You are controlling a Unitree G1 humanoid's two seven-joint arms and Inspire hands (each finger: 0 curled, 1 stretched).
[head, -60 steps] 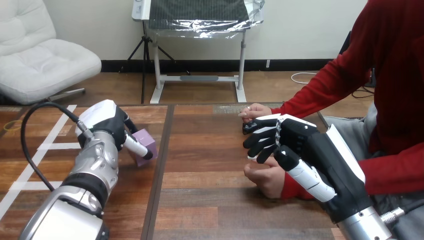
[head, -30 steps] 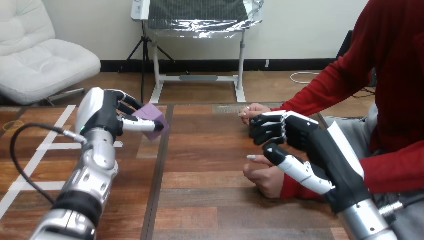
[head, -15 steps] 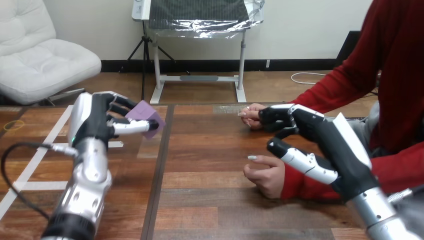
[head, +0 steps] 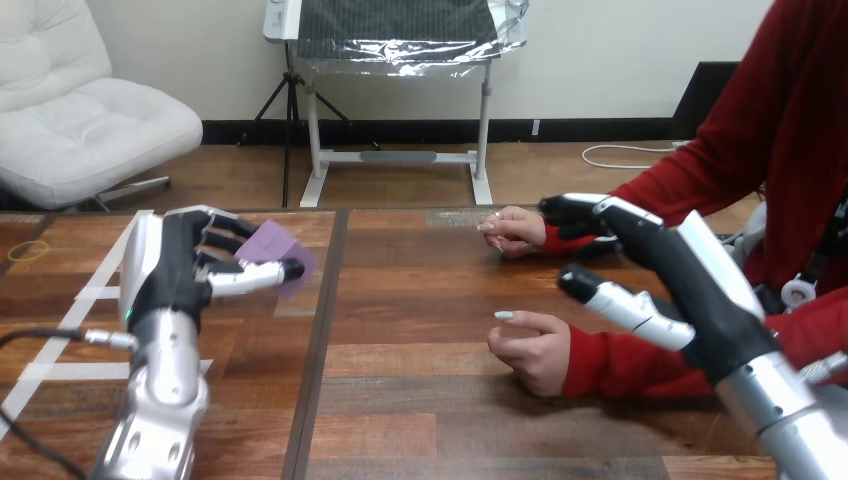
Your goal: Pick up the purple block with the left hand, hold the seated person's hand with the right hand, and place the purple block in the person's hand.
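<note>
Aloft at the left, the left hand (head: 172,268) clasped the purple block (head: 272,247); the right hand (head: 645,250), fingers uncurled and gripping nothing, hovered just beside the person's far hand (head: 512,232).

Open tabletop (head: 400,320) lies between left hand (head: 175,265), gripping purple block (head: 275,245), and the person's far hand (head: 512,230) and near hand (head: 530,348). Right hand (head: 645,245) hangs above the sleeves (head: 625,365), just beside far hand.

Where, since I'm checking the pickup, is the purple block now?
Head view, left side: the purple block is gripped in the left hand, over the table, far from the person's hands.
</note>
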